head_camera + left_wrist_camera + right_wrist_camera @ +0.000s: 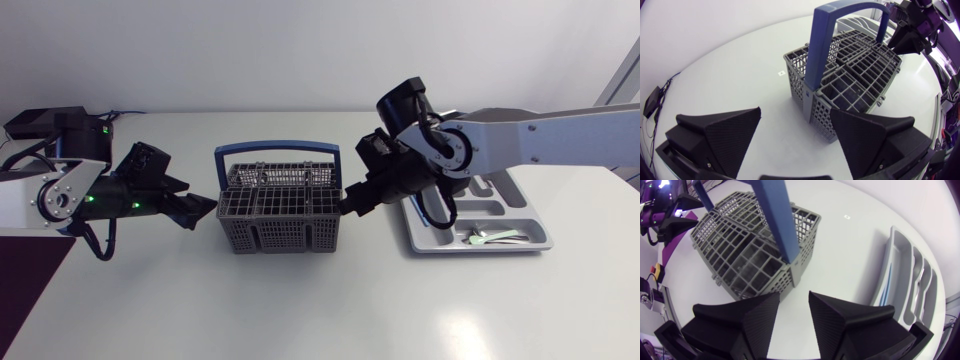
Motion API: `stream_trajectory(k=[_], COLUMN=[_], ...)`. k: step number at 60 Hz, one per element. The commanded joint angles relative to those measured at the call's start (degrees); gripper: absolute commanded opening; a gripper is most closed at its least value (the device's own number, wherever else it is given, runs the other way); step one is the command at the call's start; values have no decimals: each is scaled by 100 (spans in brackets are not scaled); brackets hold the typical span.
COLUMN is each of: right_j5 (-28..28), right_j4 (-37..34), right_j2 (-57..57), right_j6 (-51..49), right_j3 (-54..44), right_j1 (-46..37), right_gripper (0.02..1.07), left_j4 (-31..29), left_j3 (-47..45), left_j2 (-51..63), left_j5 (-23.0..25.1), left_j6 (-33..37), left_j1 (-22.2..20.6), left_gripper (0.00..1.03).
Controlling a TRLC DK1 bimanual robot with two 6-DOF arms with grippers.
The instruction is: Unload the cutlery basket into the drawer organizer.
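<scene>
The grey cutlery basket [278, 207] with a blue handle [277, 150] stands mid-table; I see no cutlery sticking out of its grid top. My left gripper [203, 209] is just off the basket's left side, open wide, with nothing between its fingers [725, 135]. In the left wrist view the basket [850, 75] is right ahead. My right gripper [351, 206] is at the basket's right side, its fingers [845, 320] a narrow gap apart and holding nothing. The grey drawer organizer [530, 215] lies to the right, with a pale utensil [497, 236] in its front compartment.
My right arm [540, 135] crosses over the organizer's back part. In the right wrist view the organizer [910, 287] lies beside my gripper and the basket [747, 250] ahead of it. Bare white table runs along the front.
</scene>
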Motion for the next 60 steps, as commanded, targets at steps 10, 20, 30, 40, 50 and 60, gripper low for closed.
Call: stream_trajectory(k=[10, 20, 30, 40, 50, 60], right_j5=[1154, 1373, 1567, 1558, 1408, 1391], right_j4=[414, 581, 836, 1047, 1100, 1153], right_j2=[-918, -1823, -2834, -3739, -4548, -5348], right_j6=[-255, -502, -783, -1082, -1205, -1196], right_j3=[-816, -1203, -1704, -2284, -2715, -3049], right_j1=[-327, -801, -1170, -1680, -2207, -2585], right_gripper=[98, 103, 103, 103, 103, 103], left_j4=[-173, -323, -481, -455, -472, -578], left_j3=[-4, -232, -443, -628, -856, -1146], left_j2=[-636, -1541, -2481, -3290, -3958, -4512], left_j5=[58, 137, 146, 137, 120, 129], left_j6=[66, -30, -312, -786, -1120, -1410], left_j1=[369, 448, 466, 747, 1011, 1134], left_gripper=[98, 98, 98, 98, 98, 98])
